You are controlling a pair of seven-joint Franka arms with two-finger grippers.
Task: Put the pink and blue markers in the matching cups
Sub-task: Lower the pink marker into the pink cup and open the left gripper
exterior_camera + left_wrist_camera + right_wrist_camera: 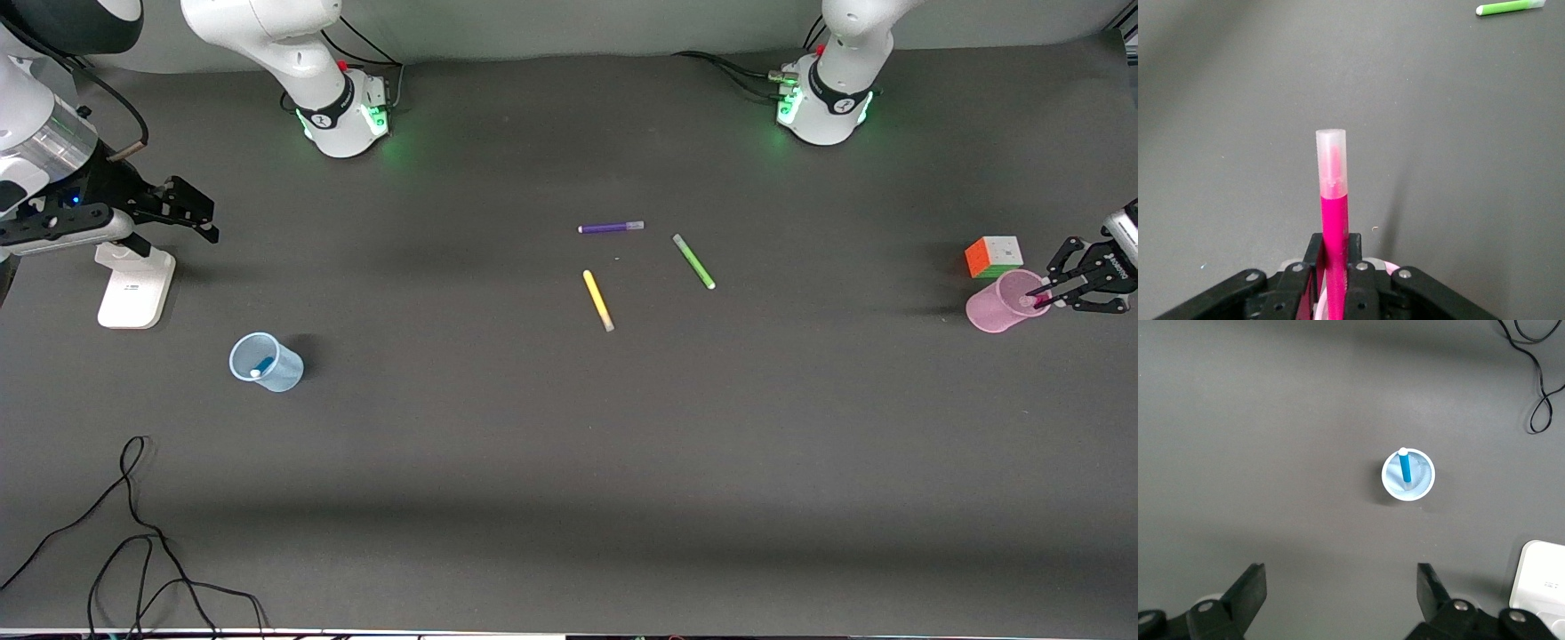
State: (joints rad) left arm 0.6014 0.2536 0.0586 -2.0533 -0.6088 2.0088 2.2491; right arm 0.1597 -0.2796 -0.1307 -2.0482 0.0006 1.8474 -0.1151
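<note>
**Pink marker held at pink cup; blue marker in blue cup**

The left gripper (pixel 1049 296) is closed on the pink marker (pixel 1334 220), its fingers (pixel 1355 280) clamping the barrel low down while the pale cap end sticks out past them. It holds the marker at the rim of the pink cup (pixel 1000 307), at the left arm's end of the table; the marker's tip sits at the cup's mouth. Just beside the cup, farther from the front camera, stands the cube (pixel 993 256).

The right gripper (pixel 182 213) hangs empty with its fingers (pixel 1248 590) spread wide, above the right arm's end of the table, next to a white stand (pixel 135 284). The blue cup (pixel 265 362) stands upright nearer the front camera, and the blue marker (pixel 1405 465) leans inside it, pale end up at the rim.

Mid-table lie the purple marker (pixel 611 228), the green marker (pixel 693 261) and the yellow marker (pixel 597 300), each apart from the others. A black cable (pixel 133 533) loops along the table's near edge.
</note>
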